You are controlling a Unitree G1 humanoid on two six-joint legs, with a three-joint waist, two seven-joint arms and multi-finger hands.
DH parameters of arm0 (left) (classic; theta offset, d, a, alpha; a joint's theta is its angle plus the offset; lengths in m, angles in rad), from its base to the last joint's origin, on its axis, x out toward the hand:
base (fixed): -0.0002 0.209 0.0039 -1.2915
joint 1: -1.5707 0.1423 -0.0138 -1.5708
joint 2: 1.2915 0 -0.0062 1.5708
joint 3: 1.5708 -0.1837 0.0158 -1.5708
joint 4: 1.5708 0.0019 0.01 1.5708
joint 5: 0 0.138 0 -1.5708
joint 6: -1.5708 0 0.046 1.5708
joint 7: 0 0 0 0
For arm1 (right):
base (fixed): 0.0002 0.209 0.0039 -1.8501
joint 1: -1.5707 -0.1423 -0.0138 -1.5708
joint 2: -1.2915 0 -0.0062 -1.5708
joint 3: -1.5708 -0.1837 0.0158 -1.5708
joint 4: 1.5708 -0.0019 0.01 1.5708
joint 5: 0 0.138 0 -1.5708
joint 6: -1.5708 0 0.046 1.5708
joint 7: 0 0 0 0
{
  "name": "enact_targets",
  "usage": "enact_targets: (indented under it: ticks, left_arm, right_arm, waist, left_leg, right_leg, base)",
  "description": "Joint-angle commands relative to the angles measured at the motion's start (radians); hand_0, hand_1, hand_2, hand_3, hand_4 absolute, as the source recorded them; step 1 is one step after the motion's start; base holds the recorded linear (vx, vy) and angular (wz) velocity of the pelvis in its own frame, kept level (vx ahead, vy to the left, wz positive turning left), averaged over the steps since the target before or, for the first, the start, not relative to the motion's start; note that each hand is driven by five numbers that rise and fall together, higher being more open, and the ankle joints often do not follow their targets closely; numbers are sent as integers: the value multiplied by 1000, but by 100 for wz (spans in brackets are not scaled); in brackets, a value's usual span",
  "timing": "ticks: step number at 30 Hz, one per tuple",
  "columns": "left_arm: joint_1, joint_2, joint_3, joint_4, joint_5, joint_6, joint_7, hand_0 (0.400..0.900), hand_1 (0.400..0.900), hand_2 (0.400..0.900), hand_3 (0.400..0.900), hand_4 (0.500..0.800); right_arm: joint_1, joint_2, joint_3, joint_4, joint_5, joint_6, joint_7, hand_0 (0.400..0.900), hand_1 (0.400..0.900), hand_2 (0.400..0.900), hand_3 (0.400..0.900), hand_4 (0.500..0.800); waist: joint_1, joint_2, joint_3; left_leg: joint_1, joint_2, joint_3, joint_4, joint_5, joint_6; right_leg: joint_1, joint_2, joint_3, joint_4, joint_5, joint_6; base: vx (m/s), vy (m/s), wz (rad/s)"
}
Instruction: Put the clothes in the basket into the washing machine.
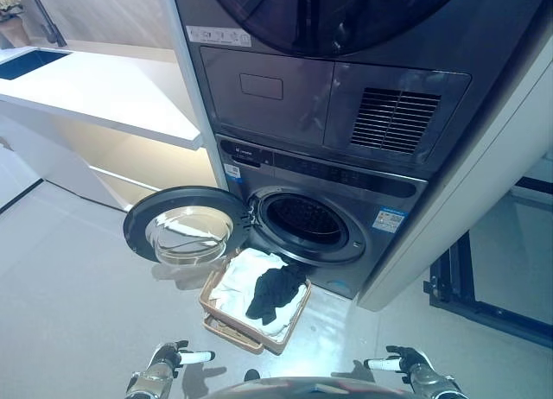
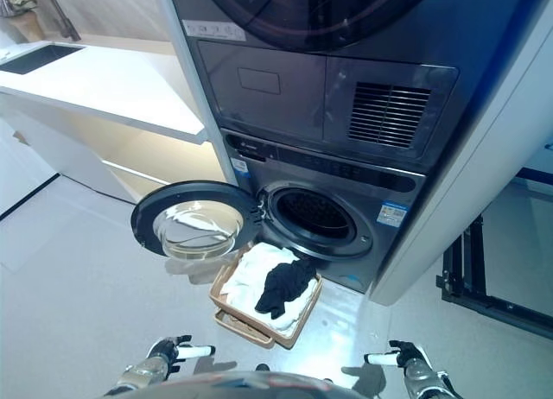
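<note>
A wicker basket (image 1: 226, 328) sits on the floor right below the washing machine's drum opening (image 1: 304, 220). It holds white cloth (image 1: 238, 280) with a black garment (image 1: 275, 293) lying on top. The machine's round door (image 1: 186, 226) is swung open to the left. Low at the picture's bottom edge, my left hand (image 1: 173, 358) and right hand (image 1: 402, 362) hang apart from the basket, both with fingers loosely extended and holding nothing.
A second dark appliance (image 1: 346, 79) is stacked above the washer. A white counter (image 1: 104, 92) with a sink (image 1: 26, 62) runs to the left. A black metal frame (image 1: 484, 295) stands at the right. Grey floor spreads on both sides of the basket.
</note>
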Motion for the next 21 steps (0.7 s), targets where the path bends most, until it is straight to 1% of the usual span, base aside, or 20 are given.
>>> enact_targets:
  ticks: [1,3,9,11,12,13,17,21]
  left_arm:
    - [-73,28,23,-59,-3,-35,21,900,900,900,900,800]
    - [-60,33,42,-88,-6,-33,19,900,900,900,900,800]
    - [-54,25,50,-120,-12,-32,15,900,900,900,900,800]
    - [-60,16,54,-93,-12,-32,17,900,900,900,900,800]
    - [-65,15,49,-63,-10,-35,20,900,900,900,900,800]
    - [-68,14,46,-50,-9,-36,23,900,900,900,900,800]
    - [-75,15,33,-29,-11,-35,28,900,900,900,900,800]
    - [-75,17,29,-26,-12,-35,29,900,900,900,900,800]
  right_arm:
    - [-14,-22,-36,-148,-19,-21,-10,900,900,900,900,800]
    - [11,-22,-55,-215,-26,-16,-5,900,900,900,900,800]
    - [39,-17,-84,-334,-39,-10,8,900,900,900,900,800]
    - [25,-9,-79,-187,-24,-19,-7,900,900,900,900,800]
    - [13,-9,-69,-119,-19,-20,-8,900,900,900,900,800]
    - [3,-11,-64,-88,-17,-22,-7,900,900,900,900,800]
    - [-19,-12,-51,-20,-5,-27,-9,900,900,900,900,800]
    - [-29,-13,-44,-5,-1,-29,-12,900,900,900,900,800]
  waist:
    - [26,17,33]
    - [23,15,45]
    - [17,10,66]
    - [15,11,69]
    - [16,12,66]
    - [17,13,65]
    - [19,14,60]
    - [21,15,61]
  left_leg:
    - [43,-22,-4,5,-104,-20]
    - [43,-22,-4,5,-102,-20]
    - [42,-20,-4,5,-100,-20]
    - [42,-19,-5,5,-99,-22]
    - [43,-20,-5,5,-99,-22]
    - [42,-20,-6,5,-99,-21]
    - [43,-23,-8,5,-103,-20]
    - [44,-23,-6,5,-101,-21]
  right_leg:
    - [18,9,69,2,62,15]
    - [17,10,70,2,67,16]
    - [12,12,69,2,73,17]
    - [12,14,69,2,73,18]
    - [12,14,69,2,72,18]
    - [11,14,69,2,72,18]
    - [10,13,71,2,71,16]
    - [12,13,71,2,71,16]
  base:
    - [0,0,0]
    - [-39,-11,-5]
    - [-5,-1,-1]
    - [0,0,0]
    - [0,0,0]
    - [16,7,3]
    - [9,5,2]
    - [2,2,1]
